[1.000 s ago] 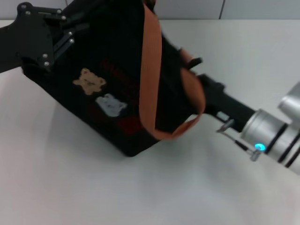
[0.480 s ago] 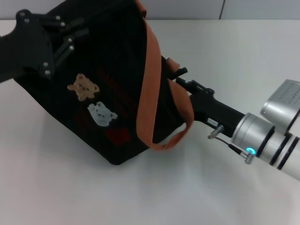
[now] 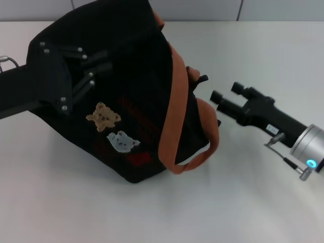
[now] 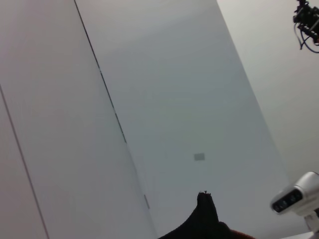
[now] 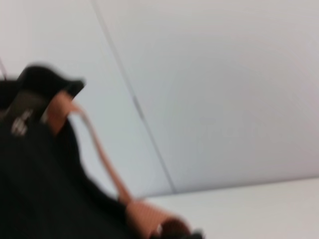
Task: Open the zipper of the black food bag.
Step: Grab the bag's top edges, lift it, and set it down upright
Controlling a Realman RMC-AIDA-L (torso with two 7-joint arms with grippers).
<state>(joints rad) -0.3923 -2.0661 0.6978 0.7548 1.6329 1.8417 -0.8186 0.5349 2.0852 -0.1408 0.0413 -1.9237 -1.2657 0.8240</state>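
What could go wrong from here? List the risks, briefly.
1. The bag sits tilted with the left gripper against its side; if that support slips, it may tip over.
2. The orange handle loops out between the bag and the right gripper, which is off the bag; a fresh approach could snag it.
3. The zipper pull is not clearly visible in any view, so a grab may miss it.

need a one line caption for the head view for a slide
Left gripper braces the tilted black food bag on the white table while the right gripper sits just clear of its orange handle.
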